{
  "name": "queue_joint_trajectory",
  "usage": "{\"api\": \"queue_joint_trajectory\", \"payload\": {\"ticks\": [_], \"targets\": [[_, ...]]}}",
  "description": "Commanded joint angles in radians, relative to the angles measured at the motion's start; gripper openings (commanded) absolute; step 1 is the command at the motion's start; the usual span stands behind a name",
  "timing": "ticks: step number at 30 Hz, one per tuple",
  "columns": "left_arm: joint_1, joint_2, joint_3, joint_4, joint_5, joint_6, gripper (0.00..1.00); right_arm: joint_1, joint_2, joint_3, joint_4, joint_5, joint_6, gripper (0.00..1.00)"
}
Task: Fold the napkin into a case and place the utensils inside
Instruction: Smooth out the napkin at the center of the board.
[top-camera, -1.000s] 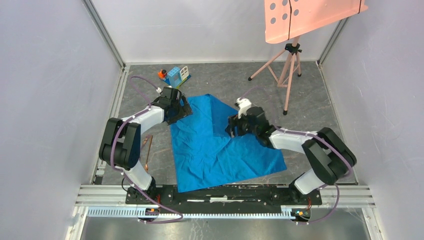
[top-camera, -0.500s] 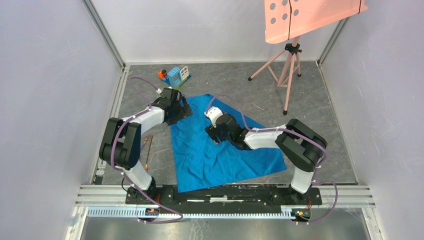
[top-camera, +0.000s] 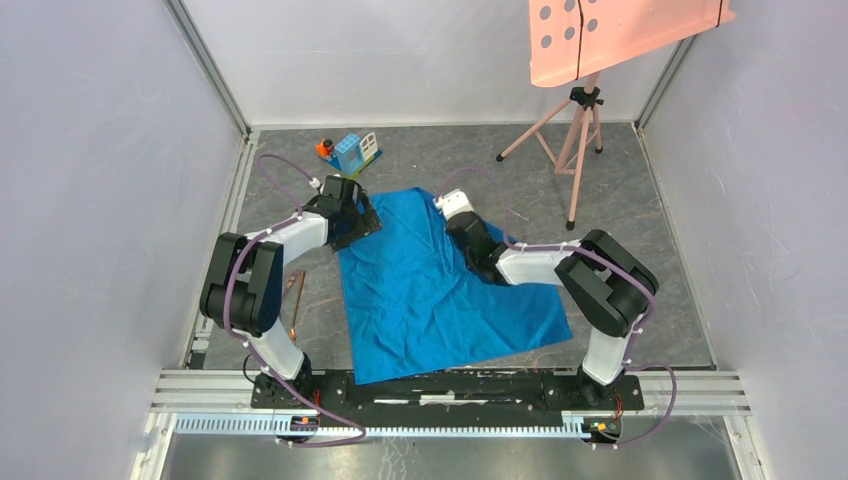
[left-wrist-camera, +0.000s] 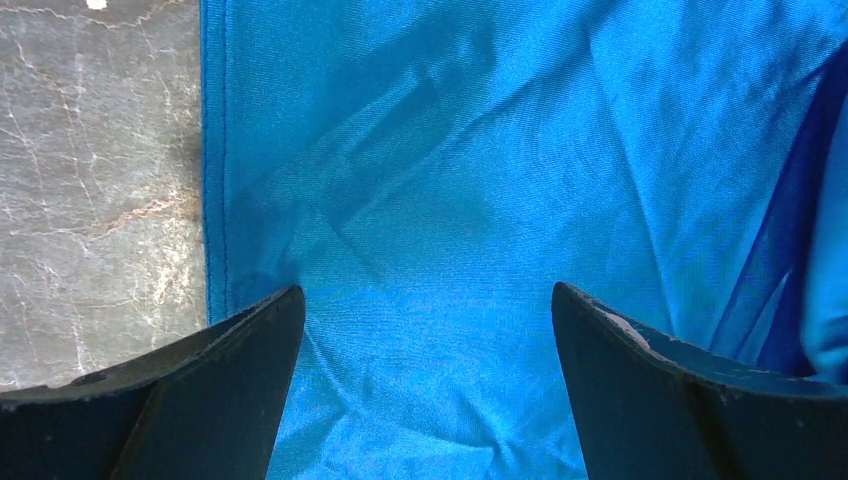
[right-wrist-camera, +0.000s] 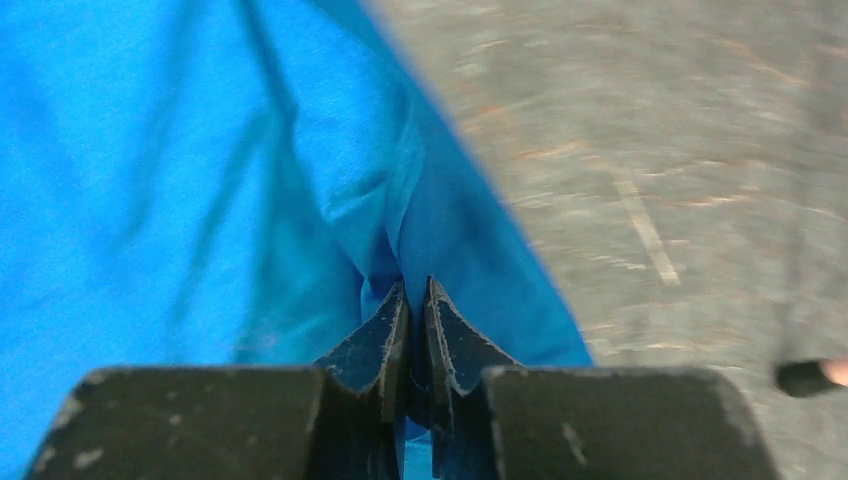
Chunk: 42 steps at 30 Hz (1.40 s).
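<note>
Desk (top-camera: 620, 200): grey, marbled. Napkin (top-camera: 440, 300) lies open mid-desk, wrinkled, not yet a case. Most of it spreads toward 6 o'clock from both claws.

Right claw (right-wrist-camera: 415, 295): clamped on a raised pleat at the cloth's 12 o'clock edge, bare desk just beyond.

Left claw (left-wrist-camera: 425, 330): fingers apart, poised over the 10 o'clock corner, hem beside its left finger. Cannot tell whether it touches the cloth.

Utensils (top-camera: 295, 300): thin copper streak on the desk at 9 o'clock of the napkin, apart from it, left arm nearer. Probably spoon and fork together, too small to separate.
</note>
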<state>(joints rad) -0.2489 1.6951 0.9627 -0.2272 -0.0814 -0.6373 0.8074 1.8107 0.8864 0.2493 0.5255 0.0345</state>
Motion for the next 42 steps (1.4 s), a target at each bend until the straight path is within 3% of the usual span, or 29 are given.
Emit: {"api": "queue_joint_trajectory", "payload": {"ticks": [1,4,6,7,8,9,13,15,19,23,29,36,42], "targets": [[0.008,0.028,0.026,-0.016,-0.043,0.046,1.0,-0.149,0.04,0.128,0.133,0.233,-0.146,0.1],[0.008,0.026,0.059,-0.02,-0.002,0.046,1.0,-0.246,0.155,0.282,0.194,0.282,-0.309,0.12],[0.008,0.019,0.084,-0.031,0.023,0.049,1.0,-0.267,0.231,0.434,0.138,0.326,-0.401,0.43],[0.008,0.013,0.097,-0.039,0.025,0.057,1.0,-0.267,0.247,0.48,0.111,0.351,-0.424,0.73],[0.008,0.005,0.109,-0.047,0.026,0.069,1.0,-0.268,0.249,0.521,0.061,0.355,-0.428,0.89],[0.007,-0.004,0.122,-0.055,0.022,0.08,1.0,-0.267,0.241,0.552,-0.024,0.308,-0.402,0.91],[0.008,-0.047,0.16,-0.121,0.034,0.105,1.0,-0.25,0.127,0.538,-0.243,0.185,-0.207,0.96],[0.007,-0.083,0.155,-0.136,0.059,0.102,1.0,-0.248,0.058,0.474,-0.327,0.041,-0.093,0.97],[0.01,-0.137,0.121,-0.138,0.077,0.089,1.0,-0.248,-0.059,0.276,-0.301,-0.258,0.08,0.97],[0.011,-0.123,0.09,-0.059,0.14,0.07,1.0,-0.254,-0.106,0.152,-0.281,-0.344,0.134,0.97],[0.011,-0.005,0.104,0.078,0.113,0.032,1.0,-0.261,-0.173,0.017,-0.207,-0.407,0.146,0.97],[0.029,0.109,0.127,0.191,0.036,0.012,1.0,-0.278,-0.166,-0.012,-0.165,-0.33,0.135,0.97],[0.057,0.218,0.229,0.164,0.024,0.051,1.0,-0.289,-0.171,-0.035,-0.122,-0.298,0.157,0.97]]}}
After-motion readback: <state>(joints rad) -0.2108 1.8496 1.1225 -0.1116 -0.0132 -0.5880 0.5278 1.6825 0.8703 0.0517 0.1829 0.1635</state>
